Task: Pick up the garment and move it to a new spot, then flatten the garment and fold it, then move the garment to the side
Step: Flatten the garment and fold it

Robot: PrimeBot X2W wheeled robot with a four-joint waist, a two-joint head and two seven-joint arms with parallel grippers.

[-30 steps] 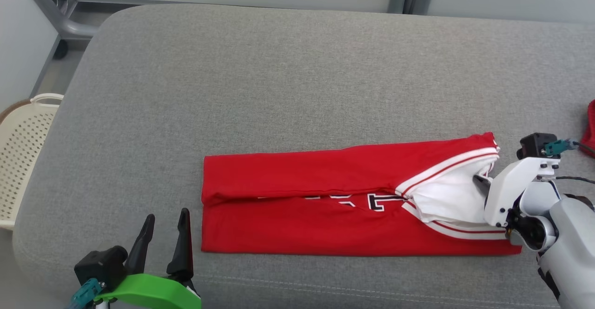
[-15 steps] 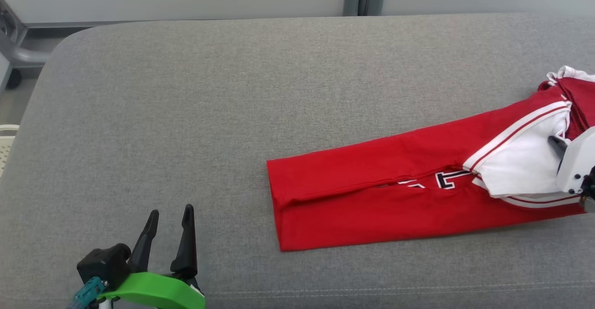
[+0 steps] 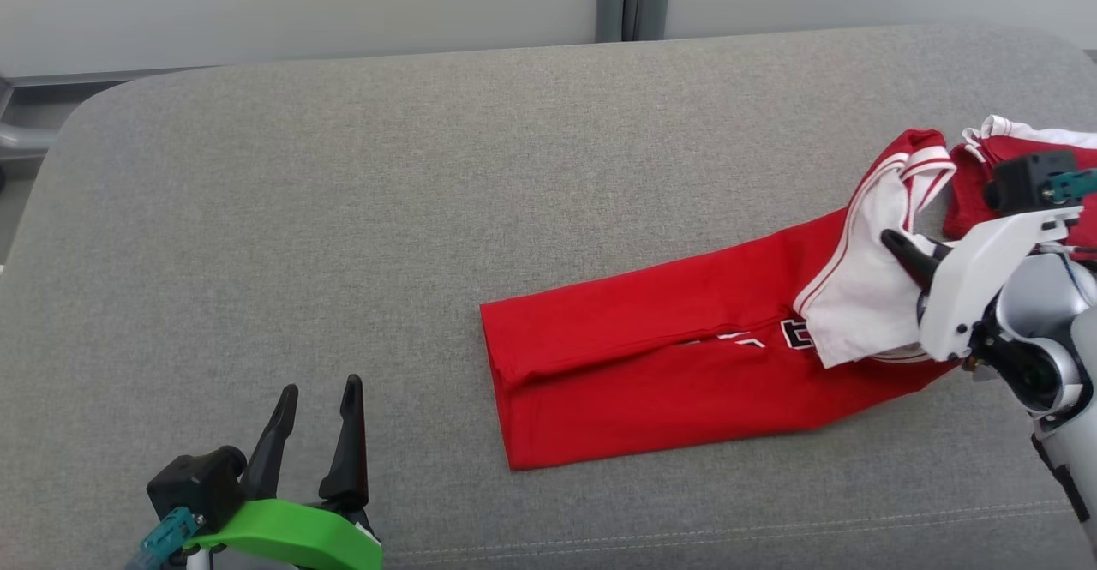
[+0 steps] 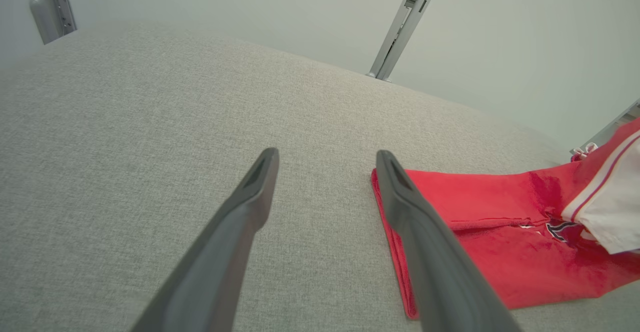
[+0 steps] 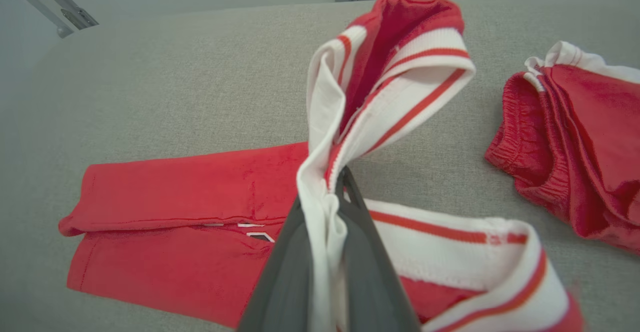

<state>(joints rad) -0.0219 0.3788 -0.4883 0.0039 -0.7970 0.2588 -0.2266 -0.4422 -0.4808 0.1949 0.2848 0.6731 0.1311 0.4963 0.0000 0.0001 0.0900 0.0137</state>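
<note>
Red cloth with white striped trim: the garment [image 3: 668, 373] lies on the grey cushion [image 3: 428, 210] as a long narrow band, already folded lengthwise. Its trimmed end sits just beside a second heap of red clothing [image 5: 590, 137], and its plain hem is the end farthest from that heap.

The right gripper [image 3: 898, 246] is pinched tight on the white trim. It holds that end raised off the cushion, close to the heap but not touching it, and the rest of the band lies flat. The left gripper [image 3: 320, 386] stands wide open with nothing in it, well away from the heap, beyond the garment's plain hem.

With the lengthwise fold made, I'd say this is the cross fold, bringing the trimmed end over onto the band. A shift aside is also possible.

If it is the cross fold, only one end is gripped, so that end has to be brought over along the band's own length or the fold may spring open. The trimmed end should then be laid over the rest of the band, towards the plain hem, before the gripper lets go.
</note>
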